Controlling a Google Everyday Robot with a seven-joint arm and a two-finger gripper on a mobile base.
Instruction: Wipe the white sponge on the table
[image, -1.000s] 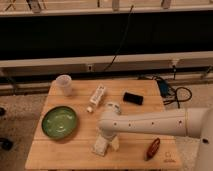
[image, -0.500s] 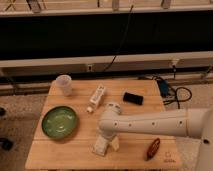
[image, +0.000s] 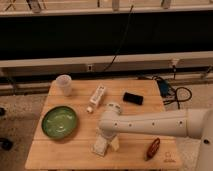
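Observation:
The white sponge (image: 100, 146) lies on the light wooden table (image: 75, 152) near its front edge, just under the end of my white arm (image: 150, 122). My gripper (image: 109, 140) points down at the sponge, right beside or on its right end. The arm reaches in from the right across the table's front half. Part of the sponge is hidden by the gripper.
A green plate (image: 59, 121) sits at the left. A clear cup (image: 64, 84) stands at the back left. A slim white box with a cap (image: 97, 96) and a black phone-like object (image: 133, 98) lie at the back. A reddish-brown object (image: 153, 148) lies front right.

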